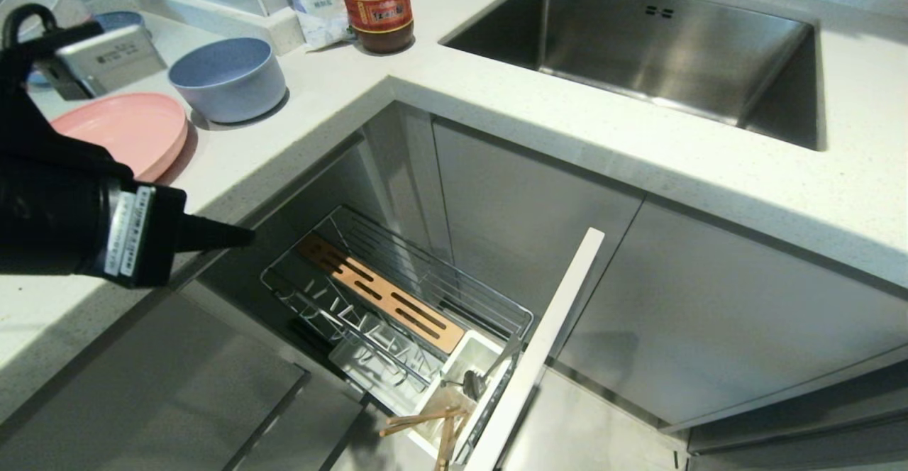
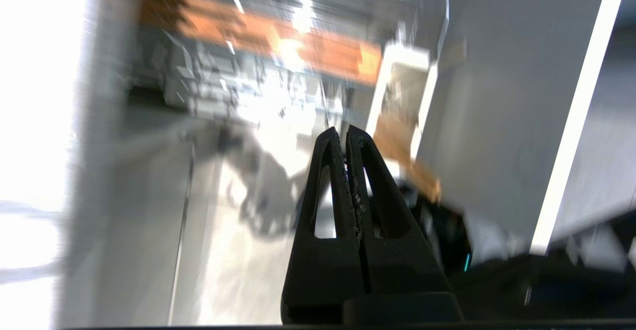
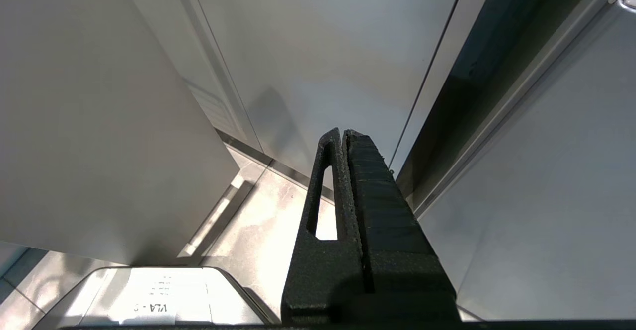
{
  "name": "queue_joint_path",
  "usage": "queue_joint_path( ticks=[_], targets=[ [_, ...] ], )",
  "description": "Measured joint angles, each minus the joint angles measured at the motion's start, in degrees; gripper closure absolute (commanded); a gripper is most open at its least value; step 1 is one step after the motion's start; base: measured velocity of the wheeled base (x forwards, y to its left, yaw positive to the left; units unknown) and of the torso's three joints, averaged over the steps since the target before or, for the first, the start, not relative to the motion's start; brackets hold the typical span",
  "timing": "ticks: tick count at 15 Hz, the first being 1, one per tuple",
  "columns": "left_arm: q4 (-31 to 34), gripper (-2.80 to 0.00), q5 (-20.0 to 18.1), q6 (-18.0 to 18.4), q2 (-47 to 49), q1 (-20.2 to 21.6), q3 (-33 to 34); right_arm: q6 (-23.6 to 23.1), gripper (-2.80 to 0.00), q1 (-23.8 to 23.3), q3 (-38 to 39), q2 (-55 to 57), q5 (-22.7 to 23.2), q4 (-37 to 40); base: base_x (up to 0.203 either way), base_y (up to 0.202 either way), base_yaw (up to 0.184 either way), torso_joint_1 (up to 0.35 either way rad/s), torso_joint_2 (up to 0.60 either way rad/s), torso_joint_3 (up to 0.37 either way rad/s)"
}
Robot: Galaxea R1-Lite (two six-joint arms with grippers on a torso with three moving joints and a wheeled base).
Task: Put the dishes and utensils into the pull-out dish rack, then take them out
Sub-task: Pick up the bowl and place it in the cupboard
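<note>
Your left end effector (image 1: 245, 235) sits at 9 o'clock in the head view, above the table (image 1: 567, 123) edge, fingers pressed together and empty; the left wrist view shows the same pinched tips (image 2: 344, 133) with nothing between them. Your right end effector (image 3: 344, 133) is parked low beside the cabinet fronts, also narrowed to full contact and empty.

The pull-out dish rack (image 1: 397, 301) stands drawn out at 6 o'clock, its pale front panel (image 1: 539, 350) at the rack's 4 o'clock end. The wooden block (image 1: 379, 290) runs along the basket. In the white utensil cup (image 1: 461, 386) you can see the spoon (image 1: 474, 381) and the chopsticks (image 1: 433, 421), the sticks leaning outward; the fork cannot be made out.

The pink plate (image 1: 124, 130) lies on the table at 10 o'clock, partly behind your left arm. The blue-grey bowl (image 1: 228, 77) stands upright just beside it toward 11 o'clock. The steel sink (image 1: 638, 38) is at 1 o'clock, and a red-lidded jar (image 1: 377, 4) at 12 o'clock.
</note>
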Motion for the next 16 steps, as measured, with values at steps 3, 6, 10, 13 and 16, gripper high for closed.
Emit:
queue_joint_path(
  ticks=[3, 6, 10, 13, 16],
  targets=[
    [-4.4, 0.0, -3.5, 0.0, -1.4, 6.5, -1.9, 0.0, 0.0, 0.0, 0.0, 0.0, 0.0, 0.0, 0.0, 0.0, 0.0, 0.0, 0.0, 0.0],
    [-4.8, 0.0, -4.2, 0.1, -2.8, 10.9, -5.2, 0.0, 0.0, 0.0, 0.0, 0.0, 0.0, 0.0, 0.0, 0.0, 0.0, 0.0, 0.0, 0.0],
    [-5.0, 0.0, -4.1, 6.4, -0.7, 14.3, -13.8, 0.0, 0.0, 0.0, 0.0, 0.0, 0.0, 0.0, 0.0, 0.0, 0.0, 0.0, 0.0, 0.0],
    [-5.0, 0.0, -4.1, 8.3, 3.5, 18.4, -18.5, 0.0, 0.0, 0.0, 0.0, 0.0, 0.0, 0.0, 0.0, 0.0, 0.0, 0.0, 0.0, 0.0],
    [-5.2, 0.0, -4.2, 8.4, 7.2, 20.9, -19.6, 0.0, 0.0, 0.0, 0.0, 0.0, 0.0, 0.0, 0.0, 0.0, 0.0, 0.0, 0.0, 0.0]
  ],
)
